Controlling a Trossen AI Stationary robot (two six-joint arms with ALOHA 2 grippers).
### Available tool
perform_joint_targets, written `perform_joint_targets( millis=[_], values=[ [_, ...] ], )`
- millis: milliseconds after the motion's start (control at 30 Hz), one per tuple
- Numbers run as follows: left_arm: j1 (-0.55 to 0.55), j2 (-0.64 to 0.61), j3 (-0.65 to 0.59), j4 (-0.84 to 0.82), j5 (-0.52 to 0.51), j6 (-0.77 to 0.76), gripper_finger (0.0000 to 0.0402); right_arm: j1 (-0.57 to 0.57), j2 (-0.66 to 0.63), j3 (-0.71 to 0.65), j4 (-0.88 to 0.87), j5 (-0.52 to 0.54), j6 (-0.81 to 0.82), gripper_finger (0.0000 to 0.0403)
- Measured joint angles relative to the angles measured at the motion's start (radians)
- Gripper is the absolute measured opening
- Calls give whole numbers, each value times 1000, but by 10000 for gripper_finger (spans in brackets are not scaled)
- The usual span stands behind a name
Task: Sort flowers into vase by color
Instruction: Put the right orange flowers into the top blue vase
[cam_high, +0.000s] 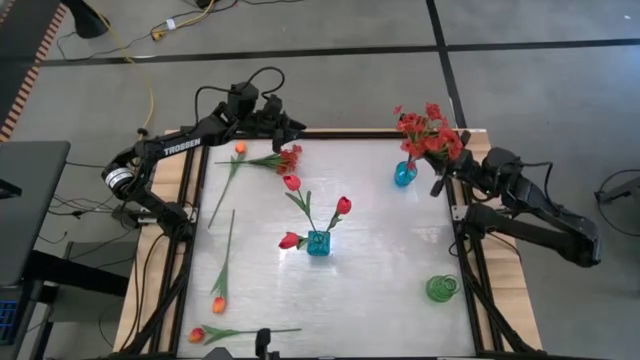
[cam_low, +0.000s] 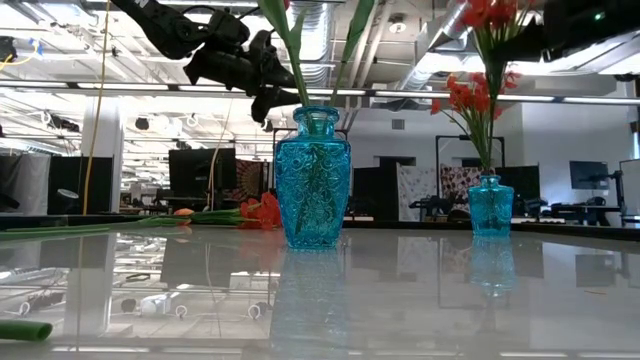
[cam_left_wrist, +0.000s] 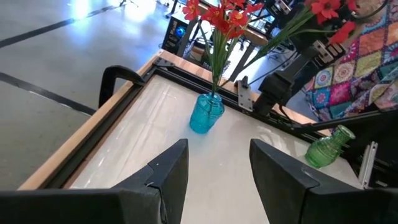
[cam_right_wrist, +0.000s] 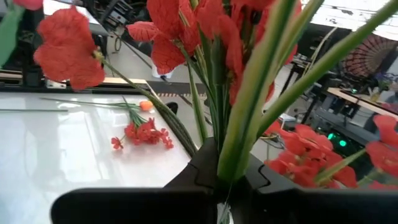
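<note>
My right gripper (cam_high: 440, 168) stands at the table's far right over a small blue vase (cam_high: 404, 175) and is shut on a bushy spray of red blossoms (cam_high: 425, 130). In the low view the spray's stems (cam_low: 486, 150) run down into that vase (cam_low: 490, 205). My left gripper (cam_high: 290, 128) hangs open over the far edge, above a second red spray (cam_high: 289, 157) lying flat on the table. A larger blue vase (cam_high: 318, 243) at mid-table holds three red tulips (cam_high: 343, 205). Orange tulips lie at the far left (cam_high: 240, 148) and near left (cam_high: 218, 303). My right gripper pinches the bundled green stems (cam_right_wrist: 245, 140) of the red spray between its two fingers (cam_right_wrist: 202, 168), below the blossoms. The stems stand roughly upright and cross the fingers. The lower ends lead down into the small blue vase.
A green glass vase (cam_high: 441, 288) stands near the right edge. Another orange tulip (cam_high: 197, 334) lies at the near left corner. A black frame rims the white tabletop (cam_high: 380, 270), which is bare between the centre vase and the green vase.
</note>
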Motion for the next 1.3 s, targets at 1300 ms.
perform_joint_targets(
  millis=[1300],
  values=[
    [0,0,0,8,-15,10,158,-10,1,-86,52,56,54,42]
  ],
)
